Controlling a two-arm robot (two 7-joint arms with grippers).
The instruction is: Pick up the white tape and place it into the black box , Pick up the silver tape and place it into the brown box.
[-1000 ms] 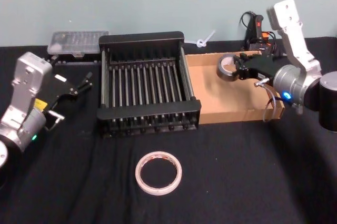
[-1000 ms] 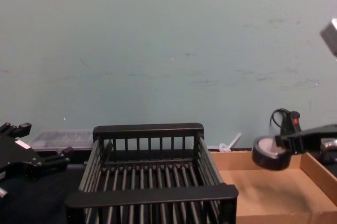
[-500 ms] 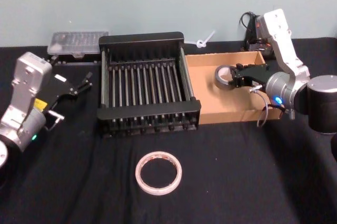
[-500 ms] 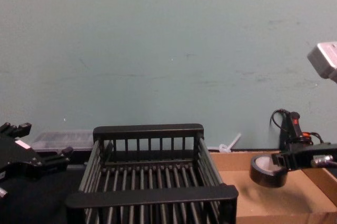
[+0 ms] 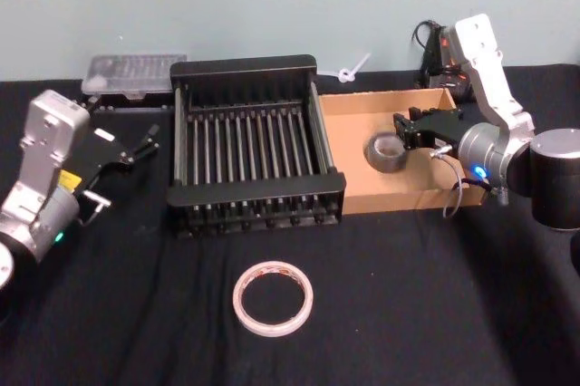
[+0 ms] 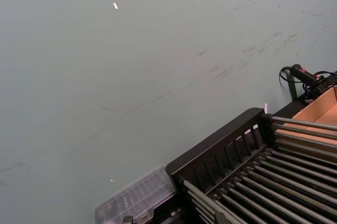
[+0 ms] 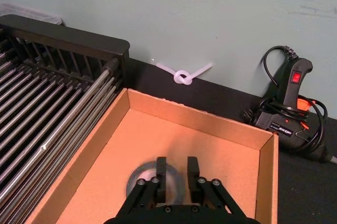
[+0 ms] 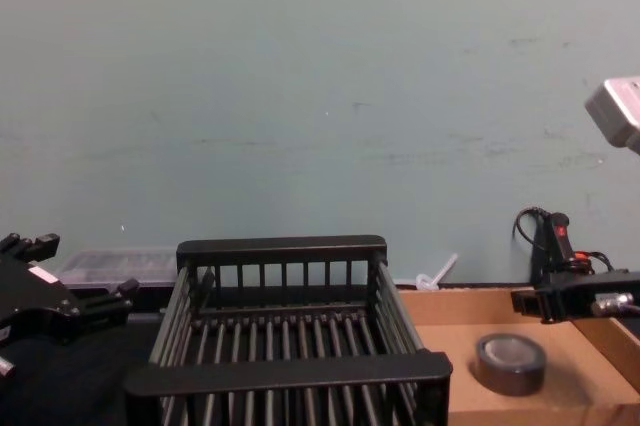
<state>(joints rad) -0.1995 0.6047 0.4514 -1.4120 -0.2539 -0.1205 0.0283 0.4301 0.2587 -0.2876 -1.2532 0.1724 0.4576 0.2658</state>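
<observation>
Silver tape [image 5: 387,151] lying flat on floor of brown box [image 5: 362,194], toward its left half, free of right gripper [image 5: 410,126]. Right gripper hovering just above and behind the roll, fingers [image 7: 161,172] apart with a narrow gap, clamped on nothing. In right wrist view, roll partly hidden under the fingers; clearance between pads and roll hard to judge, possibly very slight.

Left gripper [image 5: 145,143] parked at left of black box [image 5: 256,196], holding nothing; jaws fully open. White tape [image 5: 273,297] on black cloth [image 5: 408,313] in front of black box, well apart from both grippers, not yet collected.

Risks:
- Retreat of right arm could snag the roll if a pad sits inside the core; roll would drag or flip over the low wall.
- Right arm cable near box's front wall could nudge the light cardboard.
- White ring thin and flat on soft cloth: a low approach could pinch cloth with it, a shallow one could slip off the rim.
- Slatted crate floor: ring dropped on edge might wedge between bars.

Materials: silver roll thick, matte dark grey, pale core. White ring wide, thin, glossy, red print inside. Crate rigid black plastic, barred sides. Cardboard shallow, matte brown.
</observation>
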